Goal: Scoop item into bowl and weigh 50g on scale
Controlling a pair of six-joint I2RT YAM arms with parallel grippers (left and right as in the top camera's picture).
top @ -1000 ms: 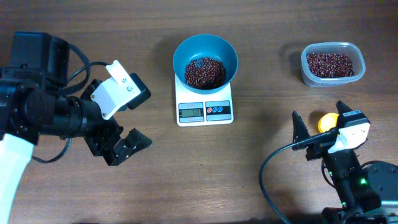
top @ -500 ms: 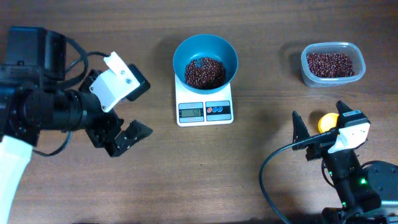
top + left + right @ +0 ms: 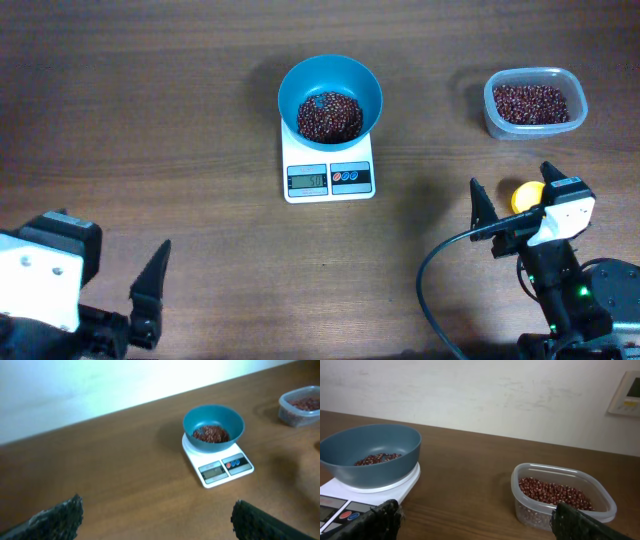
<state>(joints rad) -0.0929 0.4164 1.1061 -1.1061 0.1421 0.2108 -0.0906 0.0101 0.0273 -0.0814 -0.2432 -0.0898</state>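
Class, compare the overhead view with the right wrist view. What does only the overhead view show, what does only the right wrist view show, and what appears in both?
Only the overhead view shows a yellow object beside the right gripper, and the left arm at the lower left corner.

Only the right wrist view shows the pale wall behind the table, with a panel mounted on it.

Both views show the teal bowl of beans standing on the white scale, and the clear tub of beans.

I'm working in a plain indoor room, lab-like: wood-grain table [image 3: 150,120] whose far edge meets a scuffed white wall [image 3: 470,390], a control panel [image 3: 626,392] mounted toward the far right corner.
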